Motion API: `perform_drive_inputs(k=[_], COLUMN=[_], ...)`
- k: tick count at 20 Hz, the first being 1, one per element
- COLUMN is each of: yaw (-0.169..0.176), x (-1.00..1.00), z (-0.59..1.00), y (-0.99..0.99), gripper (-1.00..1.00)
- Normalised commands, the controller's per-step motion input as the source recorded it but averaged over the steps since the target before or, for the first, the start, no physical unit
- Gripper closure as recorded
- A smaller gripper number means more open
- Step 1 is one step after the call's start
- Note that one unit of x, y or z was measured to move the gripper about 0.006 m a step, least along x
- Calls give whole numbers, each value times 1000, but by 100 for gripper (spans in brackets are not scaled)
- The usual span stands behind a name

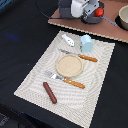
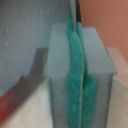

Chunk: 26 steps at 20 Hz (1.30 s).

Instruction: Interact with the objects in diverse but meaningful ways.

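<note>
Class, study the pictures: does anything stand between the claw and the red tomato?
Nothing visible does. The red tomato lies uncovered at the grey saucepan, right beside the claw, which is shut.

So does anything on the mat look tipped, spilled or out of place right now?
Mostly tidy. The plate sits flat between fork and knife. Oddities: the sausage lies loose on the placemat, and the white bottle lies on its side beside the upright cup. Nothing spilled.

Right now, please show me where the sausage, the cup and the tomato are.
brown sausage (image 1: 50, 92), exterior view, middle of its body.
pale blue-white cup (image 1: 87, 43), exterior view, its side wall.
red tomato (image 1: 99, 11), exterior view, its visible top.
</note>
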Motion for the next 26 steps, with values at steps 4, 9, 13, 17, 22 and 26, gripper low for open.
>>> perform_drive_inputs(k=[4, 9, 13, 17, 22, 26], yaw=[0, -1, -49, -49, -73, -44], x=[-191, -5, 183, 211, 204, -18], z=[-39, 60, 411, 860, 993, 742], y=[62, 150, 206, 73, -108, -460], gripper=[100, -100, -100, -100, -100, -100])
